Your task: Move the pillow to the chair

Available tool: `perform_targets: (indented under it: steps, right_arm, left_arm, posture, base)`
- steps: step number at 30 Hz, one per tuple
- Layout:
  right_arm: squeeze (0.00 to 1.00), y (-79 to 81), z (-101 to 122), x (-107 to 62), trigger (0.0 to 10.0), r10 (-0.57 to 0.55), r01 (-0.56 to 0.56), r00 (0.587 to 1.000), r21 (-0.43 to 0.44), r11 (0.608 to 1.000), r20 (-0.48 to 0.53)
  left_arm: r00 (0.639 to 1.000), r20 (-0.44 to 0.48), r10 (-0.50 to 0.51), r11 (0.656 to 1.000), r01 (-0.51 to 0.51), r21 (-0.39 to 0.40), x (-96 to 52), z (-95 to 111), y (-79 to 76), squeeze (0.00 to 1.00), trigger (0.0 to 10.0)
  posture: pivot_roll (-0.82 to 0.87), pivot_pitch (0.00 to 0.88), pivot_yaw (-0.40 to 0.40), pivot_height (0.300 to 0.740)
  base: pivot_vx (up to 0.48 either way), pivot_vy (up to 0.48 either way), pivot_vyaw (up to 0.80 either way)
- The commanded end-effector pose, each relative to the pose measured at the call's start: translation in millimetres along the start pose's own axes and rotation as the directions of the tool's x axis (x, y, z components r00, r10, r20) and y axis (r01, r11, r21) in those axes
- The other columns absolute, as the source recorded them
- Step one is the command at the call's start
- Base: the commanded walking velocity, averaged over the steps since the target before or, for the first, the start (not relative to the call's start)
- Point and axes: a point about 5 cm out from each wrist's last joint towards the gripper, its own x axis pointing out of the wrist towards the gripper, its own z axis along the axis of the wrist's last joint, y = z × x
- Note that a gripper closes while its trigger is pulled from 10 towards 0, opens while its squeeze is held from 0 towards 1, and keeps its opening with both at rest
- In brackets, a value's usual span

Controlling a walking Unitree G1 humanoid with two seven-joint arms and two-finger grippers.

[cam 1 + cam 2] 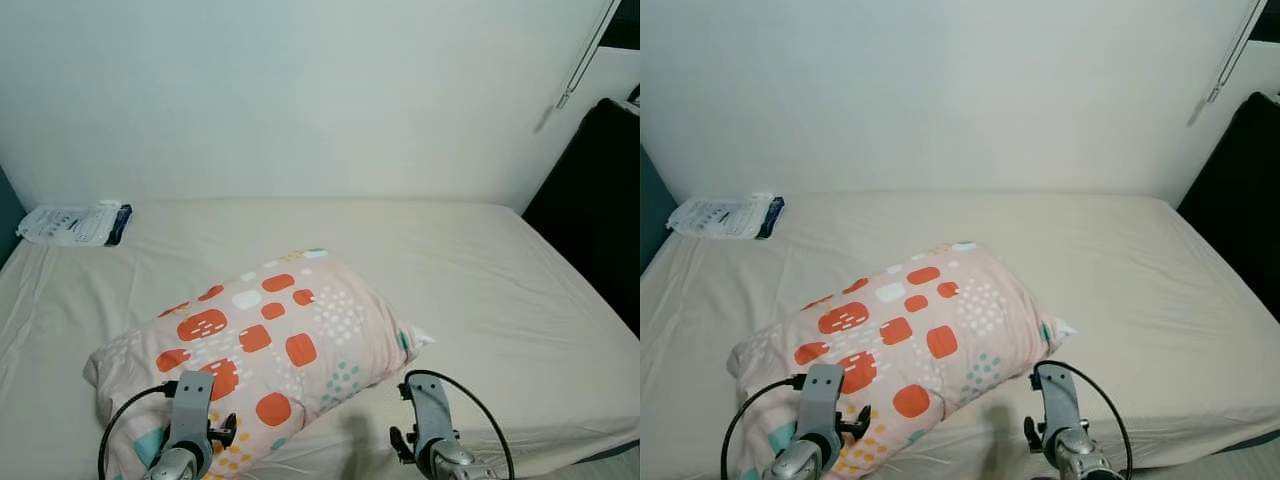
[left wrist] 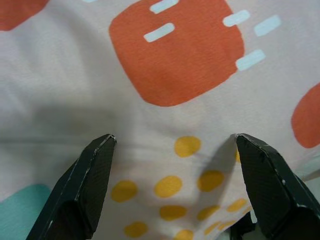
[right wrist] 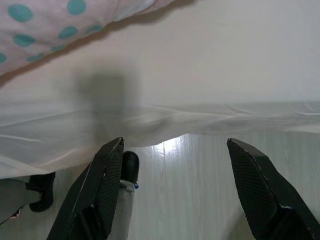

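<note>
A pink pillow (image 1: pixel 265 345) with orange squares, white dashes and teal and yellow dots lies on the cream bed (image 1: pixel 500 290), near its front edge. My left gripper (image 2: pixel 172 142) is open and hovers just over the pillow's near end, its black fingers (image 2: pixel 87 185) spread above the yellow dots; its wrist (image 1: pixel 190 420) shows over the pillow in the head views. My right gripper (image 3: pixel 172 145) is open over the bed's front edge, with the pillow's teal-dotted corner (image 3: pixel 55 30) a short way beyond it.
A white plastic packet (image 1: pixel 75 222) lies at the bed's far left by the wall. A dark piece of furniture (image 1: pixel 600 210) stands along the bed's right side. Pale glossy floor (image 3: pixel 190 195) lies below the mattress edge, and the white wall backs the bed.
</note>
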Motion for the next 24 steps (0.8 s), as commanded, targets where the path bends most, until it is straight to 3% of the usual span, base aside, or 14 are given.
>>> perform_targets:
  steps: [1, 5, 6, 7, 14, 24]
  right_arm:
    - [0.0, -1.9, -5.8, -0.7, 10.0, -0.003, 0.003, 1.0, -0.006, 1.0, -0.029]
    - [0.0, -2.2, -6.9, -0.8, 10.0, 0.001, -0.001, 0.999, -0.007, 1.0, -0.032]
    - [0.31, -2.2, -8.1, -1.0, 10.0, 0.006, -0.006, 0.999, -0.007, 1.0, -0.035]
    - [0.98, -2.1, -9.1, -1.2, 10.0, 0.01, -0.01, 0.999, -0.008, 1.0, -0.037]
    - [1.0, 1.1, -11.6, -1.5, 10.0, 0.04, -0.04, 0.999, 0.02, 0.999, -0.031]
    - [1.0, 5.2, -4.7, -0.6, 10.0, 0.077, -0.078, 0.997, -0.023, 0.997, -0.012]
  left_arm:
    - [1.0, -0.002, -0.004, 1.0, 0.004, -0.01, 0.3, -0.5, -2.6, 0.0, 10.0]
    - [1.0, -0.002, -0.002, 1.0, 0.002, -0.011, 0.2, -0.5, -2.1, 0.0, 10.0]
    - [1.0, -0.003, -0.004, 1.0, 0.004, -0.006, 0.0, -0.9, -1.9, 0.0, 10.0]
    - [1.0, -0.006, -0.007, 1.0, 0.007, 0.001, -0.3, -1.7, -2.0, 0.0, 10.0]
    - [1.0, -0.016, -0.011, 1.0, 0.011, 0.019, -2.5, -6.7, -2.5, 0.0, 10.0]
    - [1.0, -0.002, -0.014, 1.0, 0.014, 0.019, 0.8, 0.0, -5.6, 0.0, 10.0]
  posture:
    - [0.08, 0.0, -0.093, 0.74]
    - [0.08, 0.0, -0.092, 0.74]
    - [0.08, 0.0, -0.089, 0.74]
    - [0.08, 0.0, -0.088, 0.74]
    - [0.08, 0.0, -0.092, 0.74]
    - [0.08, 0.0, -0.102, 0.74]
  base:
    - [0.0, 0.0, 0.0]
    - [0.0, 0.0, 0.0]
    - [0.0, 0.0, 0.0]
    - [0.0, 0.0, 0.0]
    - [0.0, 0.0, 0.0]
    - [0.0, 0.0, 0.0]
